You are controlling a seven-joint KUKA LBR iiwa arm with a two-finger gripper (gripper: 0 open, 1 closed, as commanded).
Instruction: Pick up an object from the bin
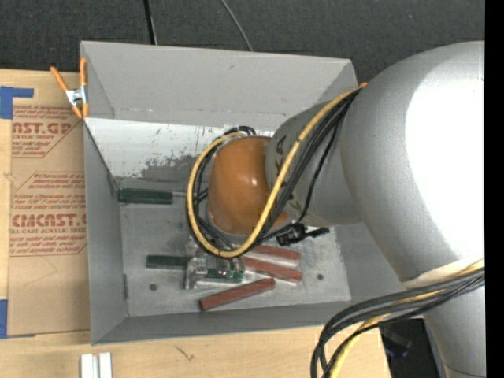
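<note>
Pincer [206, 272] sits low among reddish sticks [236, 294] (near bin [236, 325] front wall).

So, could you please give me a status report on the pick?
End effector low over bin floor. Dark green stick just view-left of it, reddish-brown sticks view-right; hold unconfirmed. Dark green bar apart, farther back.

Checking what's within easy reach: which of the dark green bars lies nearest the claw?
The lower dark green bar, just left of the claw; the upper dark green bar lies apart, farther back.
</note>
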